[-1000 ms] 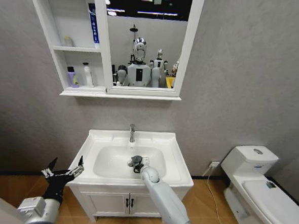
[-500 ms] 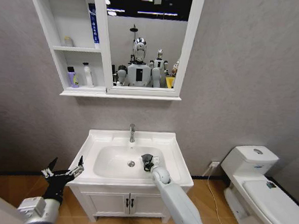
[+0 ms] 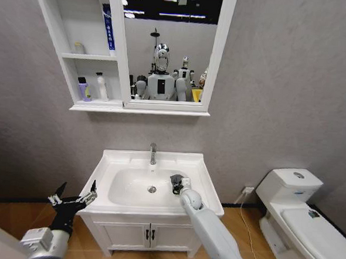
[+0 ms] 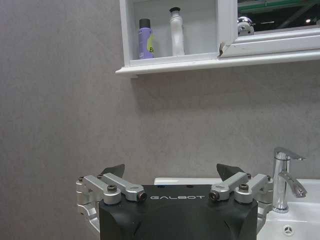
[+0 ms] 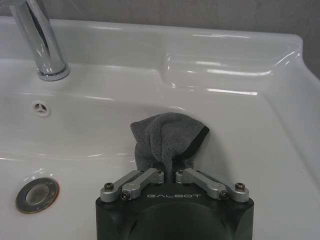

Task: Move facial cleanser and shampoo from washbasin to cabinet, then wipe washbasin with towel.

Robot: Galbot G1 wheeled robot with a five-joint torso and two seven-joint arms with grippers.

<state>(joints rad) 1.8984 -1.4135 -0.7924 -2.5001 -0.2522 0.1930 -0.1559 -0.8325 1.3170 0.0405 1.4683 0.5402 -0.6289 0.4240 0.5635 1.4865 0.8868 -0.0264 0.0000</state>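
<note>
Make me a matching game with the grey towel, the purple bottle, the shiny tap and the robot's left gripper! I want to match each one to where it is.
Things:
1. small dark grey folded towel
2. purple bottle with a black cap
3. chrome tap
4. left gripper

Places:
A. on the lowest shelf of the white wall cabinet
B. open, beside the left edge of the white ceramic washbasin
C. pinched in the right gripper, in the bowl
D. at the back rim of the washbasin

Pairs: 1-C, 2-A, 3-D, 4-B

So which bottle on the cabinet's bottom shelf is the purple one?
The shorter bottle with the dark cap, standing nearer the cabinet's outer side wall. The taller bottle beside it, closer to the mirror, is white.
</note>
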